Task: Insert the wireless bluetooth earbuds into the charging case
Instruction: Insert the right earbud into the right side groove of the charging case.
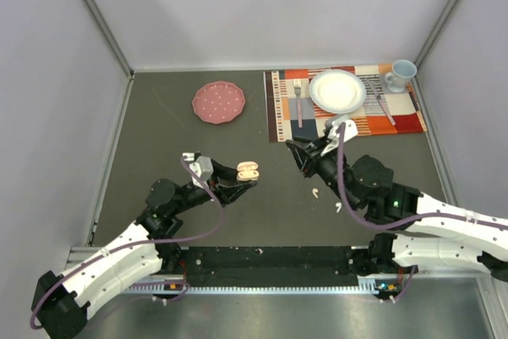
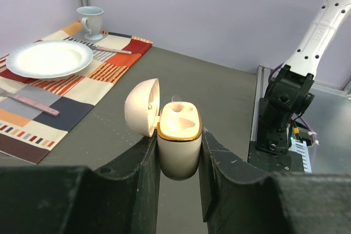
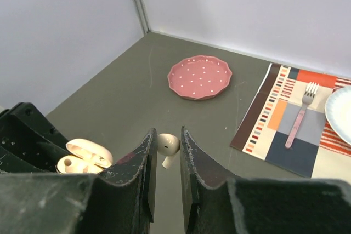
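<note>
Claws on both arms are closed on something. The right claw [image 3: 166, 138] is pressed together on an earbud [image 3: 168, 144], its white body pinched between the two dark fingers and showing in the gap. The left claw [image 2: 178, 153] pinches the case [image 2: 178, 131] by its rounded lower half and holds it upright above the worktop [image 1: 159, 140]. The case's lid [image 2: 141, 107] is swung open to one side.

In the overhead view the right claw sits to the right of the case and apart from it, with its tip turned towards the case. From the right wrist, the case shows low on the left, past the earbud and not touching it. The case's pale inner tray with its gold rim faces up. Both its wells look empty.

Two loose earbuds [image 1: 315, 193] lie on the worktop just beside the right arm, close together and nearer the arm bases than the right claw.

Farther back, a pink dotted plate [image 1: 218, 102] rests on the worktop to the left of a patterned placemat [image 1: 278, 121]. The mat carries a fork [image 1: 298, 97], a white plate [image 1: 337, 90], another utensil [image 1: 382, 102] and, at its far right corner, a cup [image 1: 401, 75]. The right claw hangs near the mat's near left corner.
</note>
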